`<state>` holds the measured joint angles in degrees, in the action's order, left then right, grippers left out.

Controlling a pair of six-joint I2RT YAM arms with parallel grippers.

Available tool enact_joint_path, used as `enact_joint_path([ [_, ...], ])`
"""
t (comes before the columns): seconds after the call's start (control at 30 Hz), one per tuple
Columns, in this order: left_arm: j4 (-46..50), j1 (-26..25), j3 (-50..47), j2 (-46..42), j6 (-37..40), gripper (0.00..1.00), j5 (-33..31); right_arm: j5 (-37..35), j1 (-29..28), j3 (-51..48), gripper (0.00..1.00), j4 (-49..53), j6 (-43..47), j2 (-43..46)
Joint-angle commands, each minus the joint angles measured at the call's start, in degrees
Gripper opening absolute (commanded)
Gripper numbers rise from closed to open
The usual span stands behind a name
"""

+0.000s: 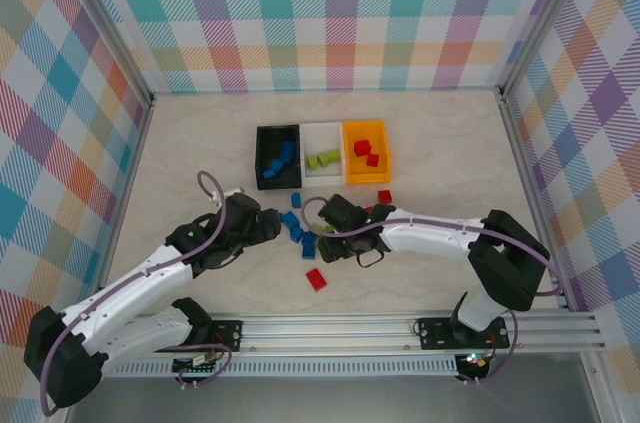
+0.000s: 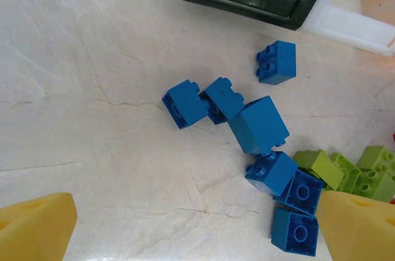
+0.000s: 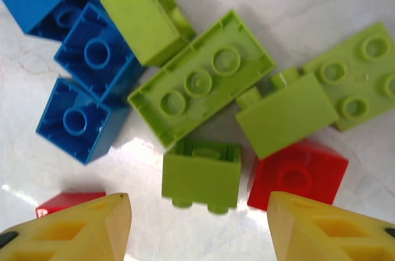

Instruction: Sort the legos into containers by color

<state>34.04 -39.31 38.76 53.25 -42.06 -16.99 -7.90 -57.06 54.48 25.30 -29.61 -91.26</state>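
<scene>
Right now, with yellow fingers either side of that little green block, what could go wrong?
The right gripper straddles a small green lego, but a red lego sits right beside it, so closing could nudge or pinch the red one too. The blue legos below the open left gripper are bunched together; grabbing one might drag neighbours.

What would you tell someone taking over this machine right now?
Left gripper: open, empty, above the loose blue legos.
Right gripper: open, straddling a small lime green lego, not gripping it yet.
Done: some blue in the black bin, lime green in the white bin, red in the orange bin.
Left: the blue cluster, the lime green pile and loose red legos on the table.
</scene>
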Motion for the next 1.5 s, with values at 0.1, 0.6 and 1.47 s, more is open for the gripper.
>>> enact_joint_path([
  [0.1, 2.8, -0.3, -0.7, -2.2, -1.1, 1.00, -2.0, -4.1, -0.6, 2.4, 0.56, 1.3, -0.7, -3.0],
  [0.6, 3.4, -0.3, -0.7, -2.5, -0.6, 1.00, -2.9, -8.1, -3.7, 6.2, 0.48, 4.2, -0.6, -8.1],
  [1.47, 2.2, -0.3, -0.4, -2.5, 1.1, 1.00, 0.3, -7.8, 5.7, 14.8, 0.33, 4.5, 6.5, 3.0],
])
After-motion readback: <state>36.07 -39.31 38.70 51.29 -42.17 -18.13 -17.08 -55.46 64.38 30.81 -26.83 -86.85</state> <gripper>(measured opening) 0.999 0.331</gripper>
